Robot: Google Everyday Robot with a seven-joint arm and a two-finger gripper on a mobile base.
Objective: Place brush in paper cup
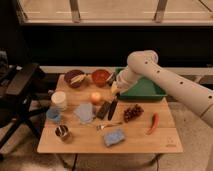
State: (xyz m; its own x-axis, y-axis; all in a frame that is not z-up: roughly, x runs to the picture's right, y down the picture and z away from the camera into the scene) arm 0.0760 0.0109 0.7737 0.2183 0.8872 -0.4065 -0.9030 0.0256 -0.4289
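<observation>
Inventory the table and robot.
slim black brush: 1, black, under gripper
white paper cup: 1, white, left
light-blue cup: 1, blue, left
metal cup: 1, silver, front
brown bowl: 1, brown, back
red bowl: 1, red, back
orange fruit: 1, orange, centre
pale-blue cloth: 1, pale, centre
black block: 1, black, centre
silver fork: 1, silver, front
grape bunch: 1, dark, centre
red chili: 1, red, right
blue sponge: 1, blue, front
green tray: 1, green, back
gripper: 1, pale, beside tray, fingers gripping brush
</observation>
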